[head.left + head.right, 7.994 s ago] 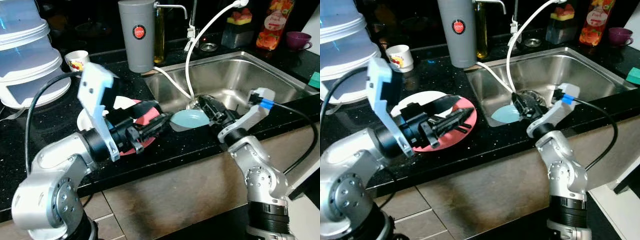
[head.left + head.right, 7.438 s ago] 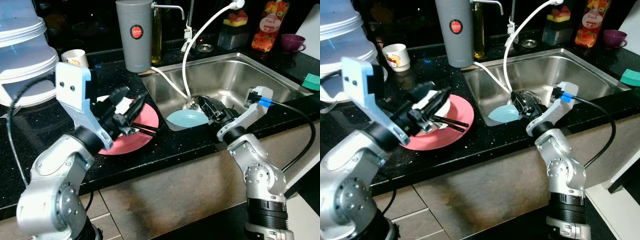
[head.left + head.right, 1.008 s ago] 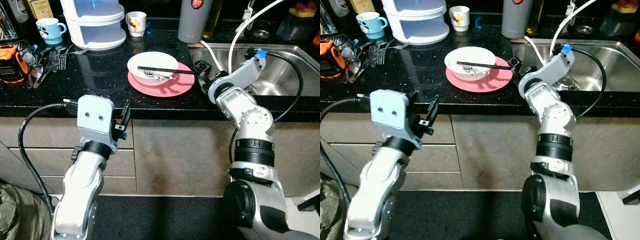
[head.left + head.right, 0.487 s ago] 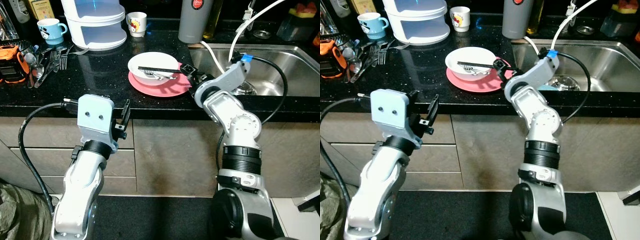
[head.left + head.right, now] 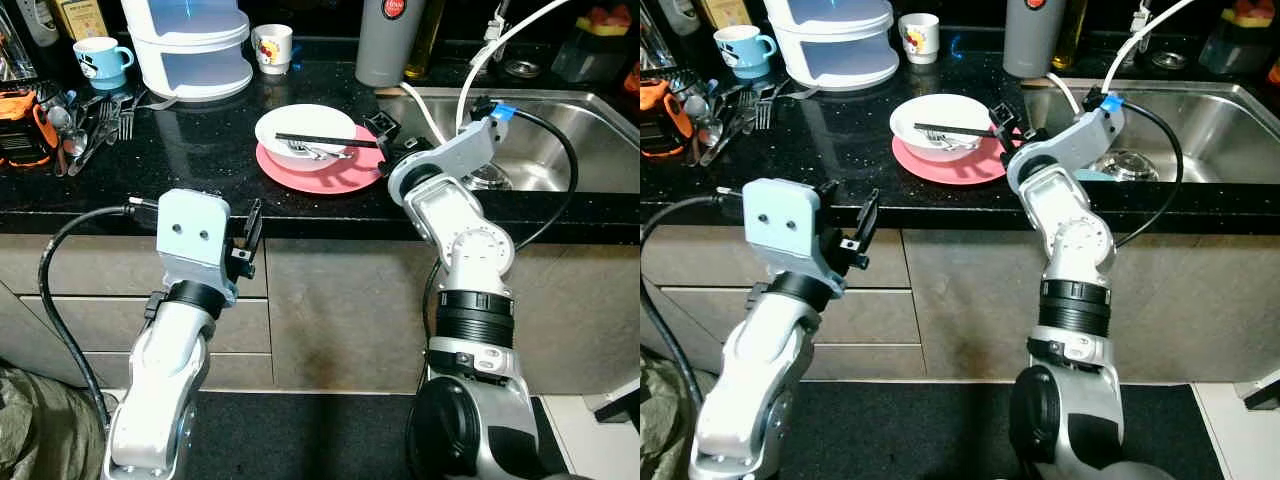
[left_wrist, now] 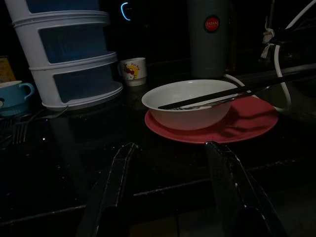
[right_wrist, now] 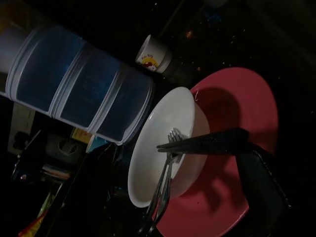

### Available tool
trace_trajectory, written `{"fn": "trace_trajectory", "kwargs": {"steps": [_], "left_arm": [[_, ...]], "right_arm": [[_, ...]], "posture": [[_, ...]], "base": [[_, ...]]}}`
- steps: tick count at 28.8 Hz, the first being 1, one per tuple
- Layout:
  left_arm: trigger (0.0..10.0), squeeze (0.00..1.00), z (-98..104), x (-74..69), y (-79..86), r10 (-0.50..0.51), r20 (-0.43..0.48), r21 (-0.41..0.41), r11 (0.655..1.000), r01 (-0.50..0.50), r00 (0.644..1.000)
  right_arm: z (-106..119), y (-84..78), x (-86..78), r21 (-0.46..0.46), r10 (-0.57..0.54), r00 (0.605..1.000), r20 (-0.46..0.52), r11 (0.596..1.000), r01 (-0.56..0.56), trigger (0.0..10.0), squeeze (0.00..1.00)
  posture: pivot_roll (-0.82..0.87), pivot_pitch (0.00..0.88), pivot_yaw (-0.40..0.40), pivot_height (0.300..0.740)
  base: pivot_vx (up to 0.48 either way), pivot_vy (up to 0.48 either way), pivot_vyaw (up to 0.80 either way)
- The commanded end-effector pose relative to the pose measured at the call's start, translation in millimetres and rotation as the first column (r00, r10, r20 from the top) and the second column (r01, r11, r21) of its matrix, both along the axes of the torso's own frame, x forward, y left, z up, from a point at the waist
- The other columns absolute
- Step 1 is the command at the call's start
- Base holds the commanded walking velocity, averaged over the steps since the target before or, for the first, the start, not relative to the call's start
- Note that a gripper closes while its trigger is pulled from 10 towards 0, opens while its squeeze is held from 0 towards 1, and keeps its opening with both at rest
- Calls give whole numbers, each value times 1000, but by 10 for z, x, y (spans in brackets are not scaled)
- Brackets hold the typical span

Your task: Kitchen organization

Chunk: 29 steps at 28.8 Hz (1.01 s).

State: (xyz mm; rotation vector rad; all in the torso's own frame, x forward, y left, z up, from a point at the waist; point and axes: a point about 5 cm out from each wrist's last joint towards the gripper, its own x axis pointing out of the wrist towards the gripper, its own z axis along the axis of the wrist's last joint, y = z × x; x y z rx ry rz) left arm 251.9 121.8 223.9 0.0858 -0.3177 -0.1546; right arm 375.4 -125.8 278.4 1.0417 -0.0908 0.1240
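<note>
A white bowl (image 5: pixel 305 128) stands on a pink plate (image 5: pixel 330 172) on the black counter. Black chopsticks (image 5: pixel 325 140) lie across the bowl's rim, and a fork (image 7: pixel 165 173) rests inside it. My right gripper (image 5: pixel 384 136) is at the chopsticks' end nearest the sink, open, with one finger on each side of that end. One dark finger (image 7: pixel 261 187) sits close to the chopsticks (image 7: pixel 202 141). My left gripper (image 5: pixel 248 232) hangs open just in front of the counter's front edge, its fingers (image 6: pixel 116 182) pointing at the bowl (image 6: pixel 190 103) from a distance.
A stacked white container (image 5: pixel 190 45), a blue mug (image 5: pixel 100 55), a cartoon cup (image 5: pixel 272 45) and a grey flask (image 5: pixel 392 40) line the back. Loose cutlery (image 5: pixel 95 115) lies at the left. The steel sink (image 5: pixel 570 120) and a white hose (image 5: pixel 480 60) are right. Drawers sit under the counter.
The view has pulled back from the counter. My left arm moved back from the plate to in front of the counter edge. My right gripper left the sink and moved left to the chopsticks' end.
</note>
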Motion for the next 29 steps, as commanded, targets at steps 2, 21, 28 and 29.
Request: {"fn": "trace_trajectory", "kwargs": {"steps": [2, 21, 28, 29], "left_arm": [[10000, 0, -26, -24, -19, -5, -19, -7, 1000, 5, 1000], [10000, 0, -13, -86, -6, 16, -23, -15, 1000, -17, 1000], [10000, 0, -7, -101, 13, 27, -29, -18, 999, -28, 999], [10000, 0, -4, -107, 19, 29, -29, -18, 999, -30, 999]], "right_arm": [[-27, 75, 28, -9, 23, 1000, -15, 1000, -23, 10000, 0], [-19, 149, 153, 9, 20, 1000, 18, 1000, -20, 10000, 0], [-44, 51, 242, 1, -23, 1000, 14, 1000, 23, 10000, 0], [-41, 36, 251, 0, -30, 999, 14, 1000, 30, 10000, 0]], "posture": [[138, 54, -40, 740], [155, 96, -63, 740], [167, 115, -66, 740], [168, 117, -66, 740]], "base": [[0, 0, 0], [0, 0, 0], [0, 0, 0], [0, 0, 0]]}}
